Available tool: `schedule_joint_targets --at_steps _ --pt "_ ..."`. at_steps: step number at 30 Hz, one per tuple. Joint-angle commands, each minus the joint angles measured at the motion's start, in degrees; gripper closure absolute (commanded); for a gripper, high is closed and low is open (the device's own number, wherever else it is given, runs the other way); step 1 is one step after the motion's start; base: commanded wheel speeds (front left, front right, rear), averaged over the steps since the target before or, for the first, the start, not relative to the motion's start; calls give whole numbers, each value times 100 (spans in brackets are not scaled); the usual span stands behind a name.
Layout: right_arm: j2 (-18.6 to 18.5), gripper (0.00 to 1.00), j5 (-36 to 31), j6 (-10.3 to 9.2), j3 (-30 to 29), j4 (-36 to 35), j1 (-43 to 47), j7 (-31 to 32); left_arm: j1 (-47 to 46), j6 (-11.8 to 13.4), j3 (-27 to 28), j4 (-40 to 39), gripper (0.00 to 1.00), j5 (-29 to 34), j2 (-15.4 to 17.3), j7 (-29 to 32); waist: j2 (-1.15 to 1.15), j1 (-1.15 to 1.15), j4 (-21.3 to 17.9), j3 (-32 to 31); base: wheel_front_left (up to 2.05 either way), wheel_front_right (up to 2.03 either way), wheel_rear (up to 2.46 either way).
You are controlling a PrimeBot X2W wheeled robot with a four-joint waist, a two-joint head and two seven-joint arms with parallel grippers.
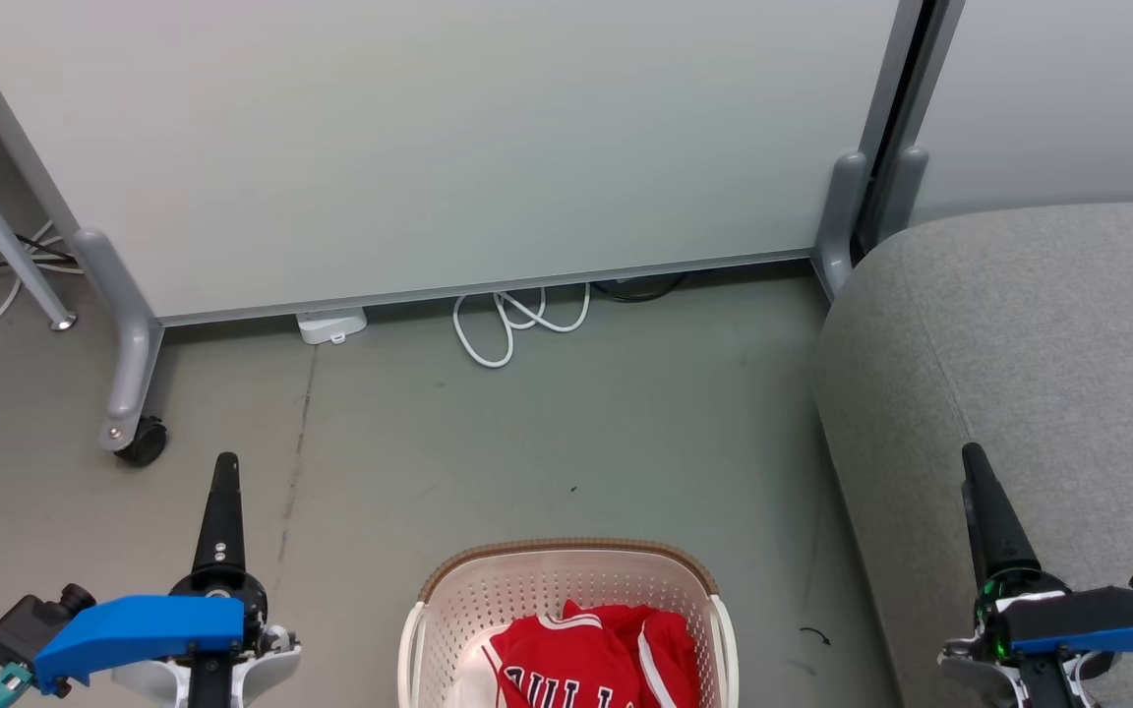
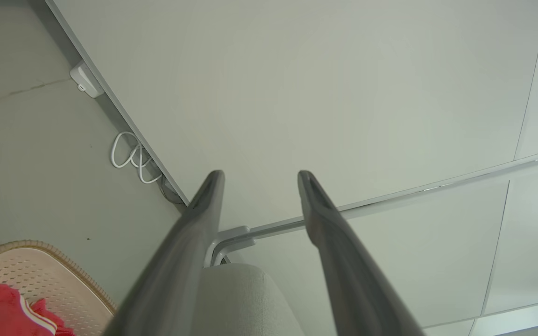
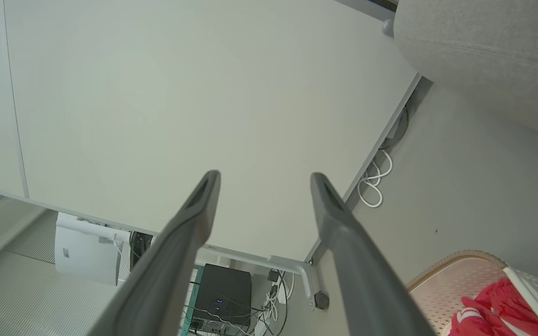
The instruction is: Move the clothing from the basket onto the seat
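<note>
My left gripper (image 2: 259,177) and right gripper (image 3: 264,178) hung spread, empty; clothing (image 1: 586,659) sat in the basket (image 1: 566,556), so I judged reaching down came next.

Figure: robot end-effectors.
Left gripper (image 1: 226,464) and right gripper (image 1: 973,454): long tapered dark fingers (image 2: 339,261) are mounted on white housings (image 1: 276,657) capped by blue covers (image 1: 144,624); green lights (image 1: 991,590) are seen on the right.

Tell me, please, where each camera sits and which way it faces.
Head: on the head, facing down at basket, clothing, seat; left pincer and right pincer at bottom corners.
Left wrist: looks along its open pincer at the partition.
Right wrist: looks along its open pincer at the partition.
Shared: basket, clothing, white cable.
</note>
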Motion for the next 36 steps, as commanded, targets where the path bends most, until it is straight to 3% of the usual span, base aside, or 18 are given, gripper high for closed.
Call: schedule_joint_targets --at_steps 1,2,3,20,36 --pt "-33 0 -201 10 26 -132 -101 -49 -169 40 -32 -126 25 171 36 -55 0 0 3 0 0 0 0" --pt "-34 0 -300 10 40 -143 -95 -75 -168 48 -54 -139 20 261 36 -81 0 0 5 0 0 0 0" --pt "-34 0 -410 11 59 -153 -91 -94 -165 60 -82 -143 0 345 36 -101 0 0 7 0 0 0 0" --pt "-45 0 -2025 14 248 -234 -53 -444 -227 456 -619 -132 0 2714 41 -454 0 0 53 13 0 0 0" --pt "-54 0 -3407 14 379 -131 -13 -723 -286 672 -1037 129 0 4164 69 -735 0 0 94 4 0 0 0"
